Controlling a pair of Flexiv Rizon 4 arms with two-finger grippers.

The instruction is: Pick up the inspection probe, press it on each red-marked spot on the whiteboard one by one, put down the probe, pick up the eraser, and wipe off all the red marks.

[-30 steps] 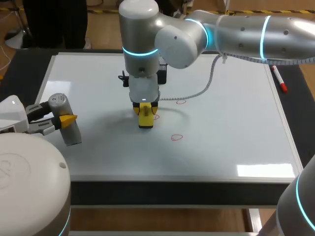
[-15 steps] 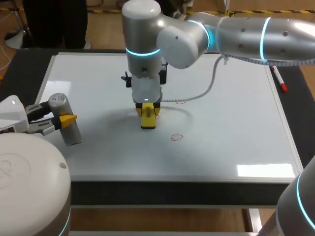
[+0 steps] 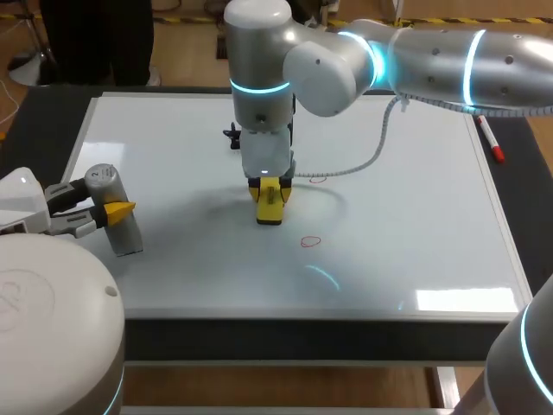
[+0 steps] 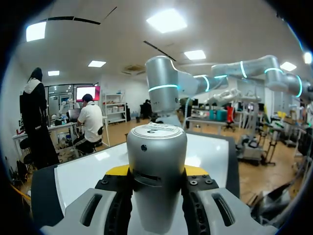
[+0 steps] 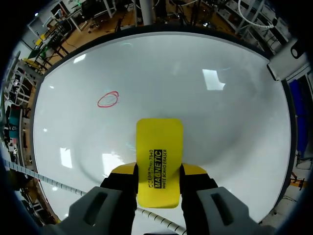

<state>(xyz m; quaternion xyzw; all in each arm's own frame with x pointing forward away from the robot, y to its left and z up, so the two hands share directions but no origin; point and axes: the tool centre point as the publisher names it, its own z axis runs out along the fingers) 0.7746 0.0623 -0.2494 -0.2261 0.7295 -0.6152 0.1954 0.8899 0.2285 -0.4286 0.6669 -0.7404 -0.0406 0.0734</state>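
Observation:
The whiteboard (image 3: 164, 130) covers the table. My right arm reaches in over its middle, and my right gripper (image 3: 270, 197) is shut on a yellow eraser (image 3: 270, 207) held down against the board. In the right wrist view the eraser (image 5: 159, 159) sits between the yellow tips of the right gripper (image 5: 159, 170), with a red circle (image 5: 108, 99) ahead of it and to one side. Two red marks show in the head view: one (image 3: 310, 242) nearer the front, one (image 3: 317, 178) partly behind the cable. At the left edge my left gripper (image 3: 108, 212) is shut on the grey cylindrical probe (image 3: 115, 212), also seen close up as the probe (image 4: 156, 171).
A red-capped marker (image 3: 490, 140) lies on the board's right rim. A white coiled cable (image 3: 363, 156) hangs from the right arm over the board's middle. A small black part is fixed to the back of the right wrist.
My right gripper has slid the eraser to the right, over the spot where a small red mark showed beside it. The left arm and the probe have not moved.

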